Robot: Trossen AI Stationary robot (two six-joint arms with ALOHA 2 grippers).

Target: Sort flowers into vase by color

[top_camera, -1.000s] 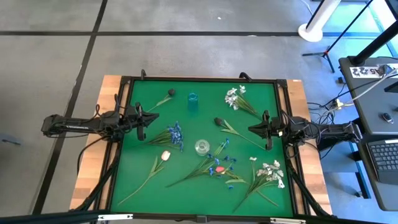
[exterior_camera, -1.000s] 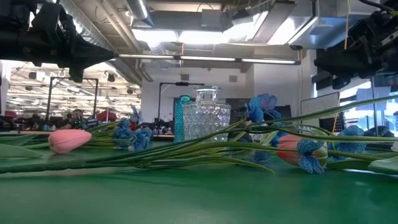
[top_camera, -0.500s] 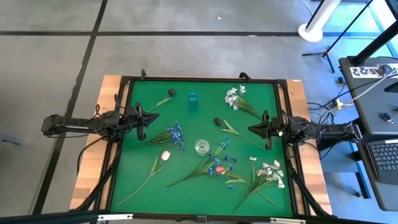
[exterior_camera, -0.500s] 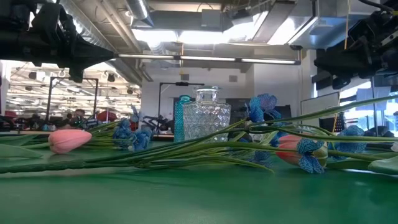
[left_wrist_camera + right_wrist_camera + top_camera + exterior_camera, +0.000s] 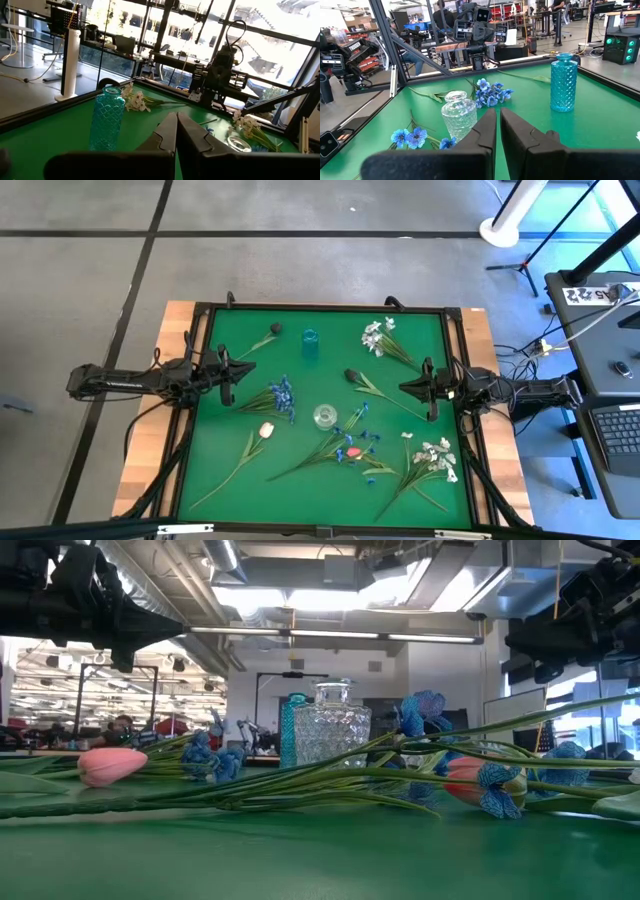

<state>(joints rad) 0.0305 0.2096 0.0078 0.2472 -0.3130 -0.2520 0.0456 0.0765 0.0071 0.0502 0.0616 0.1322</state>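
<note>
The high view and the left wrist view show white flowers (image 5: 378, 335) near the table's (image 5: 230, 480) far edge; left pincer (image 5: 236, 371) and right pincer (image 5: 403, 388) are pressed together, empty.

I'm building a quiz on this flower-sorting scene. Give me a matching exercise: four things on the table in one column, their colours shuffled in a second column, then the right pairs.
Things:
1. Tall vase
2. Squat vase
3. Tulip bud lying near the left arm's side
4. Blossom cluster at the far right of the mat

Colours:
A. white
B. clear glass
C. pink
D. teal blue

Pairs: 1-D, 2-B, 3-C, 4-A
</note>
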